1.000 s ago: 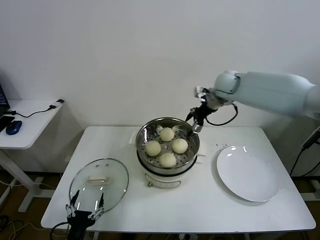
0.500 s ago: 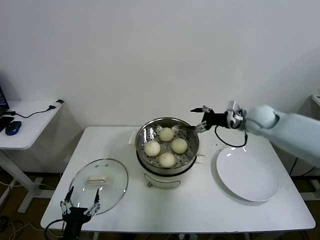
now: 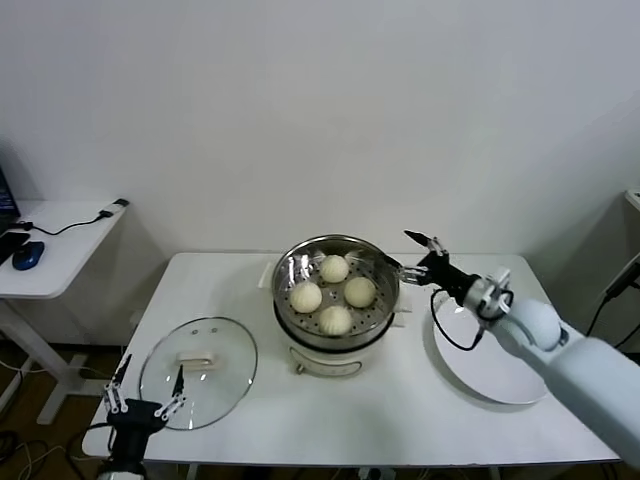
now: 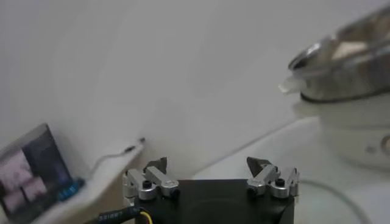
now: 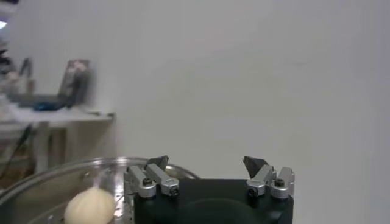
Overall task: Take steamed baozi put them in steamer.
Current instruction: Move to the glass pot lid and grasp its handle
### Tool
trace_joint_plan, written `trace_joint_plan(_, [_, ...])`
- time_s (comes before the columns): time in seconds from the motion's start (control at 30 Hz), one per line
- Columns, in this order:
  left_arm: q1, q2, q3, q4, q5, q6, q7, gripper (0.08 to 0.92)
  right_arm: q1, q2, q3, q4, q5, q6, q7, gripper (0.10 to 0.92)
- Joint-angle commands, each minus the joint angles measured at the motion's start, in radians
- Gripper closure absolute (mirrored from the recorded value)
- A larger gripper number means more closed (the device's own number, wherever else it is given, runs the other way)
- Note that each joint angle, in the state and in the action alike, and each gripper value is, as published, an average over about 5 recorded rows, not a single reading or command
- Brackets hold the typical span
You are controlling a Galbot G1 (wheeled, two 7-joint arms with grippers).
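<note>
The left gripper point(image 3: 143, 392) hangs at the table's near left corner, just off the near edge, with its fingers spread wide and nothing between them; the left wrist view point(image 4: 211, 170) shows the same wide, empty gap. Just beyond it, the glass lid point(image 3: 198, 371) lies flat on the table point(image 3: 380, 410) near that corner. Toward the near right side sits the white plate point(image 3: 497, 350), bare, partly crossed by the right arm. At the middle of the table stands the steamer point(image 3: 337, 300), its steel pot on the white base, with four steamed baozi point(image 3: 334, 296) resting on the perforated tray inside: one near the front, two side by side in the middle, one at the back. The right gripper point(image 3: 414, 254) hovers just beside the steamer's rim on the side toward the right edge, above the table, fingers parted wide and holding nothing; the right wrist view point(image 5: 205, 165) shows one bun beyond the open fingers.
</note>
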Motion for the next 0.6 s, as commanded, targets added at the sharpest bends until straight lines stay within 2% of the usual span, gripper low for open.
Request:
trace_joint_plan(0.03, [-0.077,0.047,-0.063,0.029,0.889,-0.01,-0.03,0.177,-0.544,0.212,0.605,0.05,-0.126,0.027,0.033,0.203])
trace_joint_plan(0.23, [-0.133,0.056,-0.003,0.155,1.067,-0.012,-0.074,0.177,-0.597,0.275,0.652,0.028,-0.183,0.026,0.021,0.203])
trace_joint_plan(0.6, [-0.18,0.016,0.109,0.296,1.029,0.061,-0.122,0.177,-0.613,0.312,0.678,0.01,-0.252,-0.001,0.037,0.203])
